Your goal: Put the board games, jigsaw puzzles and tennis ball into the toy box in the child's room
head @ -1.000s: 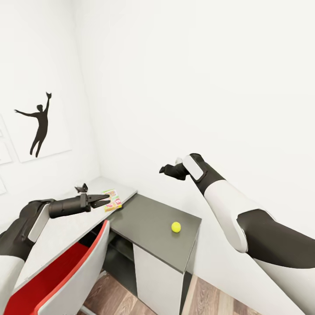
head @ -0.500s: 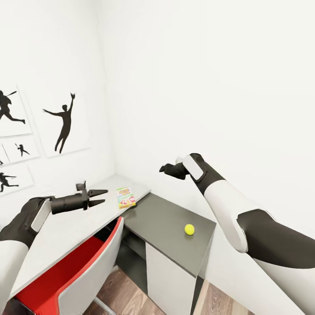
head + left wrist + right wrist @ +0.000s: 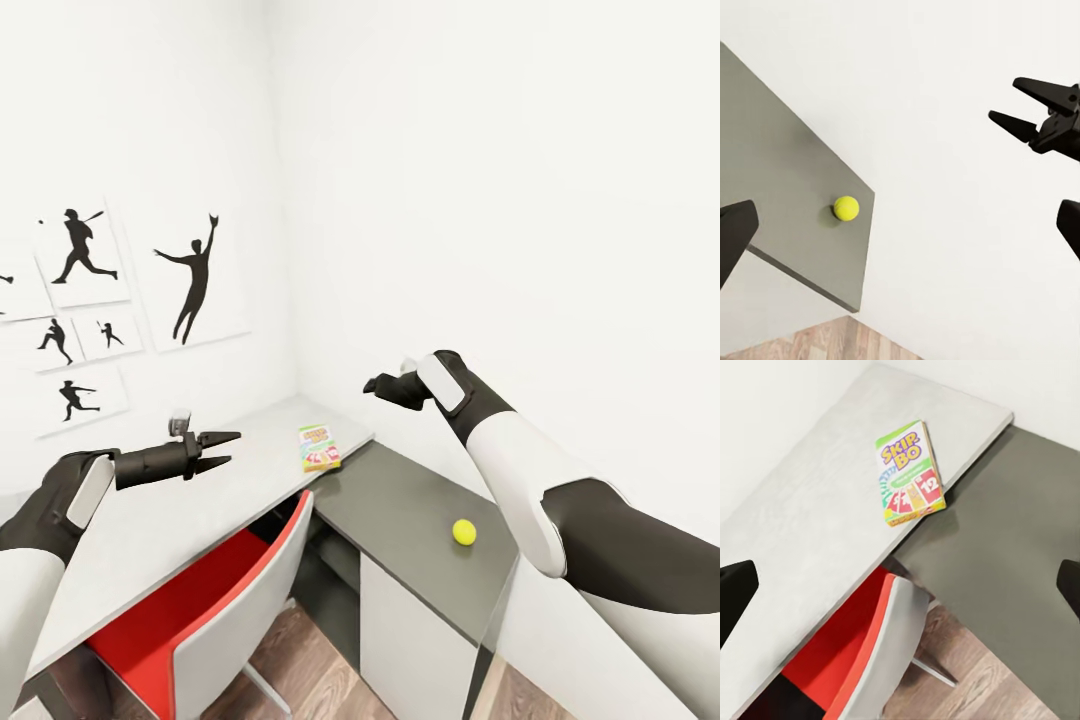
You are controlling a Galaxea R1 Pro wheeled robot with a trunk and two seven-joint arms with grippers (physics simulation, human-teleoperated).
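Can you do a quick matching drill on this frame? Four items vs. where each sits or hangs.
Items:
1. Skip-Bo box
2. tennis ball
3. red chair
4. silhouette pictures

Places:
A. on the left wall
B. on the dark grey desk section
C. pushed under the white desktop
D. on the white desktop, at its edge by the grey section

Pairs: 1-D, 2-B, 3-C, 4-A
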